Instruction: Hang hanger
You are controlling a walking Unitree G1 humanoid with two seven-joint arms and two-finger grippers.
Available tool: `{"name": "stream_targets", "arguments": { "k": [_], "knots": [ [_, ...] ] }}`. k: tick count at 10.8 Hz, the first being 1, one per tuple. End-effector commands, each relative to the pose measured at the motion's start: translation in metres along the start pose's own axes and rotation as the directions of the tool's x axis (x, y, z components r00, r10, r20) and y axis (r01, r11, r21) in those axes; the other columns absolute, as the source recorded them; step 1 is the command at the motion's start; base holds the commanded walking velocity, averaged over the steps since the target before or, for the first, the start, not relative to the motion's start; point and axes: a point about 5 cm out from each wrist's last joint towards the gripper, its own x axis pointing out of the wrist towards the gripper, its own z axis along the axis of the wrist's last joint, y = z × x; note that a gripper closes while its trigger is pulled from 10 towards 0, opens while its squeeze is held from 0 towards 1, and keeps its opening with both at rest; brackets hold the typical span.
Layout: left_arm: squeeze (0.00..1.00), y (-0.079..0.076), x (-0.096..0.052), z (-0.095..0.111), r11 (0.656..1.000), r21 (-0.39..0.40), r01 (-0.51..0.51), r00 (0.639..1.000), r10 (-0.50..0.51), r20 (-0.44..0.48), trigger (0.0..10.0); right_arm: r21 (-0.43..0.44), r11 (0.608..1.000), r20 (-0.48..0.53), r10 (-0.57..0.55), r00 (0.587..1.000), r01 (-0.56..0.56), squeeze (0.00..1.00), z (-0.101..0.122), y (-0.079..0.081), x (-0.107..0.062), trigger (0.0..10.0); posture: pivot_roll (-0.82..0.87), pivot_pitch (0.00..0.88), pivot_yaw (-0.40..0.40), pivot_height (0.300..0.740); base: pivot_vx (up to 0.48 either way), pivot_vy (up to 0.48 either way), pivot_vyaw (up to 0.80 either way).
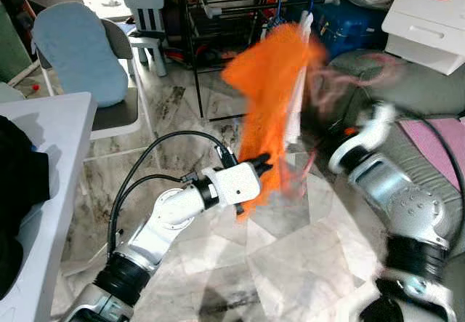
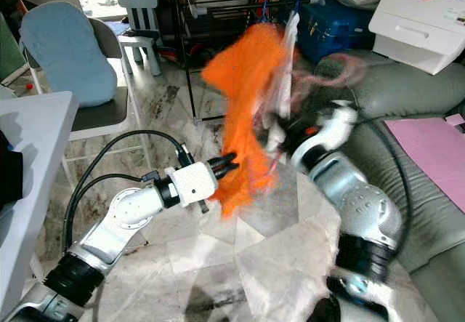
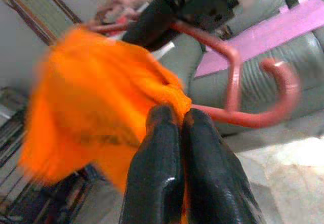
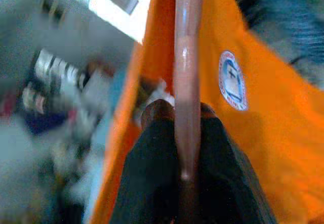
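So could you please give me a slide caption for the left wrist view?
Left gripper pinching an orange garment beside a pink hanger.

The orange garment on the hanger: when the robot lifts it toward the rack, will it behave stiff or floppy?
Probably floppy: the orange garment hangs in loose folds and bunches where the left gripper pinches it. It looks light. The pink hanger, held by the right gripper, seems rigid, so the cloth may swing.

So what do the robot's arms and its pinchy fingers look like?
Both arms are shiny silver metal with black rings at the joints. The left arm ends in a white boxy wrist with black cables looping off it. The right arm has a black cable too. The left gripper has long, glossy black fingers; the right gripper is also black.
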Motion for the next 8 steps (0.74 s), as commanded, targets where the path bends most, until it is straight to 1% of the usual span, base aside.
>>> {"name": "stream_targets", "arguments": {
  "k": [1, 2, 3, 4, 5, 6, 7, 8],
  "knots": [
    [0.00, -0.002, 0.001, 0.001, 0.999, 0.035, 0.008, 1.000, -0.008, 0.005, 10.0, 0.022, 0.998, 0.037, 0.056, 0.998, -0.057, 0.00, 0.007, 0.009, -0.001, 10.0, -0.16, 0.000, -0.009, 0.740, 0.000, 0.000, 0.00],
    [0.00, -0.004, 0.001, -0.001, 0.999, 0.044, 0.012, 1.000, -0.012, -0.003, 10.0, -0.033, 0.989, -0.047, 0.145, 0.988, -0.146, 0.00, -0.003, 0.021, -0.003, 10.0, -0.16, 0.000, -0.009, 0.740, 0.000, 0.000, 0.00],
    [0.00, -0.007, -0.001, -0.005, 0.999, 0.039, 0.014, 1.000, -0.014, -0.015, 10.0, -0.136, 0.961, -0.159, 0.219, 0.963, -0.241, 0.00, -0.018, 0.033, -0.007, 10.0, -0.16, 0.000, -0.010, 0.740, 0.000, 0.000, 0.00],
    [0.00, -0.009, -0.002, -0.009, 0.999, 0.035, 0.028, 0.999, -0.027, -0.030, 10.0, -0.118, 0.970, -0.136, 0.197, 0.971, -0.214, 0.00, -0.016, 0.031, -0.006, 10.0, -0.16, 0.000, -0.013, 0.740, 0.000, 0.000, 0.00],
    [0.00, -0.012, -0.001, -0.009, 0.999, 0.016, 0.034, 0.999, -0.033, -0.030, 10.0, -0.145, 0.978, -0.100, 0.135, 0.986, -0.149, 0.00, -0.011, 0.022, -0.005, 10.0, -0.17, 0.000, -0.013, 0.740, 0.000, 0.000, 0.00],
    [0.00, -0.019, 0.000, -0.009, 0.999, 0.000, 0.052, 0.998, -0.052, -0.026, 10.0, -0.141, 0.979, -0.095, 0.138, 0.986, -0.150, 0.00, -0.010, 0.021, -0.005, 10.0, -0.17, 0.000, -0.014, 0.740, 0.000, 0.000, 0.00],
    [0.00, -0.030, 0.001, -0.010, 0.996, 0.007, 0.090, 0.996, -0.089, -0.028, 10.0, -0.207, 0.961, -0.135, 0.159, 0.978, -0.184, 0.00, -0.014, 0.024, -0.007, 10.0, -0.17, 0.000, -0.014, 0.740, 0.000, 0.000, 0.00],
    [0.00, -0.037, 0.002, -0.011, 0.994, -0.011, 0.109, 0.994, -0.109, -0.030, 10.0, -0.266, 0.941, -0.205, 0.159, 0.966, -0.211, 0.00, -0.023, 0.023, -0.007, 10.0, -0.17, 0.000, -0.017, 0.740, 0.000, 0.000, 0.00]
  ]
}}
